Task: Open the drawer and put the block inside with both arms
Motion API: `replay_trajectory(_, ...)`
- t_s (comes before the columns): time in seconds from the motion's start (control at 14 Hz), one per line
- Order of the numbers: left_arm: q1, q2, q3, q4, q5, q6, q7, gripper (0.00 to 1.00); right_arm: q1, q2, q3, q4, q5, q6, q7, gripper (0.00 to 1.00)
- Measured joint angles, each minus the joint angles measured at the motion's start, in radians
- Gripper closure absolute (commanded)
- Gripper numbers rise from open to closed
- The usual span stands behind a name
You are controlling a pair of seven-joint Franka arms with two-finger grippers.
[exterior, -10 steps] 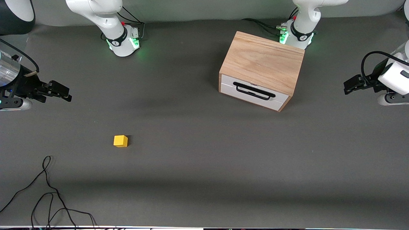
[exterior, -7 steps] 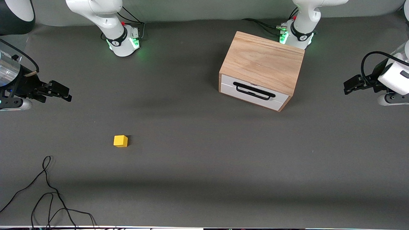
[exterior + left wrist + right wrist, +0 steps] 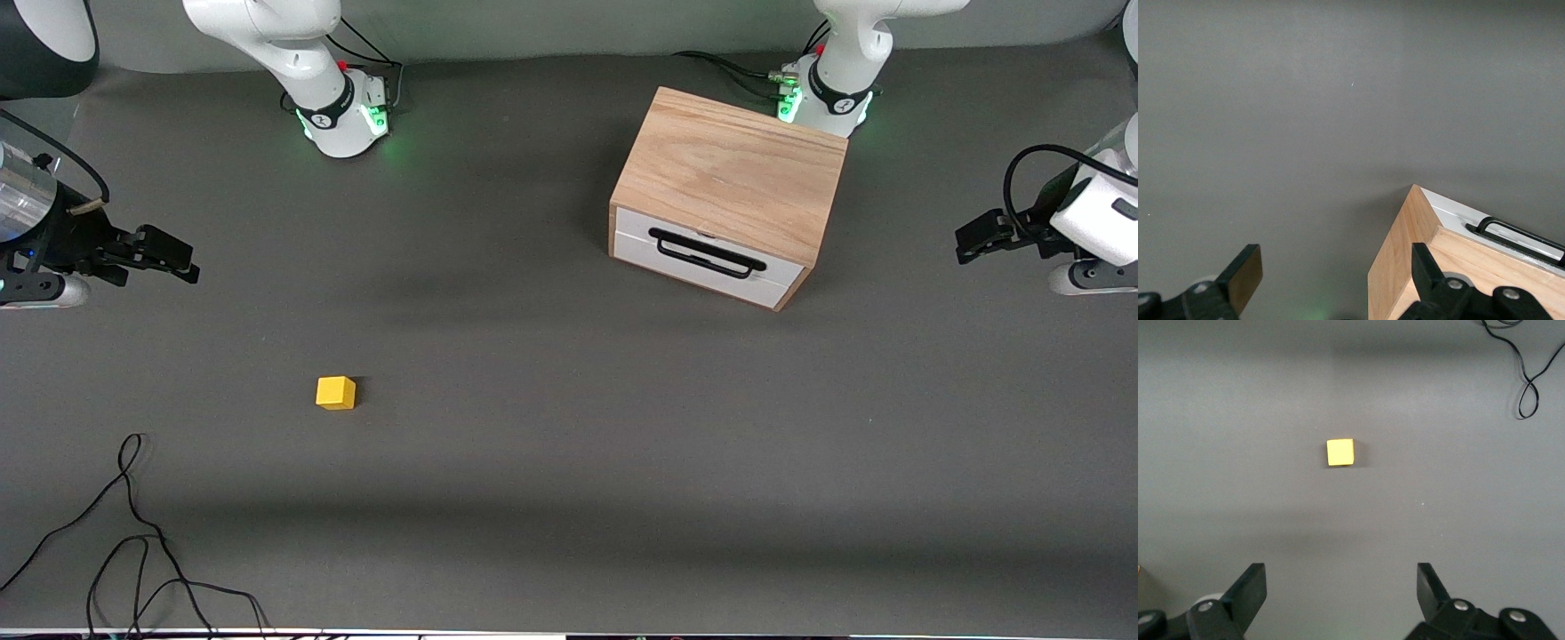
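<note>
Right pincer [image 3: 1336, 600] above block [image 3: 1340, 452]

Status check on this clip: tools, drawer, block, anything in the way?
Both tools open and empty: left tool up beside the cabinet, right tool over bare table. Drawer shut. Block untouched on the table. Nothing in the way.

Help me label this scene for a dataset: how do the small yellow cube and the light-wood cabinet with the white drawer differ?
The small yellow cube is far smaller than the light-wood cabinet. The cube is plain bright yellow; the cabinet is wood-grained with a shut white drawer and black bar handle. The cube lies nearer the front camera, toward the right arm's end; the cabinet sits by the left arm's base. Both rest untouched on the grey table.
</note>
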Motion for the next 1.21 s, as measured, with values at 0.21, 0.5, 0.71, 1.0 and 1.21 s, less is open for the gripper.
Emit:
replay_trajectory(0.21,-0.003,0.0,-0.007,0.0,-0.037,-0.011,-0.151,0.0,0.0,0.031,0.0,-0.001,0.0,0.006,0.0,0.0)
replay_trajectory(0.5,-0.034,0.0,-0.115,0.008,-0.061,-0.01,-0.58,0.0,0.0,0.112,-0.003,-0.003,-0.001,0.075,0.0,0.0)
replay_trajectory(0.71,-0.045,0.004,-0.24,0.015,-0.063,-0.01,-0.965,0.0,0.0,0.164,-0.004,-0.004,-0.002,0.104,0.0,0.0)
replay_trajectory(1.0,-0.053,0.051,-0.399,0.042,-0.063,-0.009,-1.468,0.0,0.002,0.198,-0.004,-0.082,-0.002,0.23,0.0,0.0)
replay_trajectory(1.21,-0.084,0.083,-0.452,0.054,-0.062,-0.008,-1.67,0.0,0.015,0.201,-0.003,-0.122,-0.002,0.283,0.0,0.0)
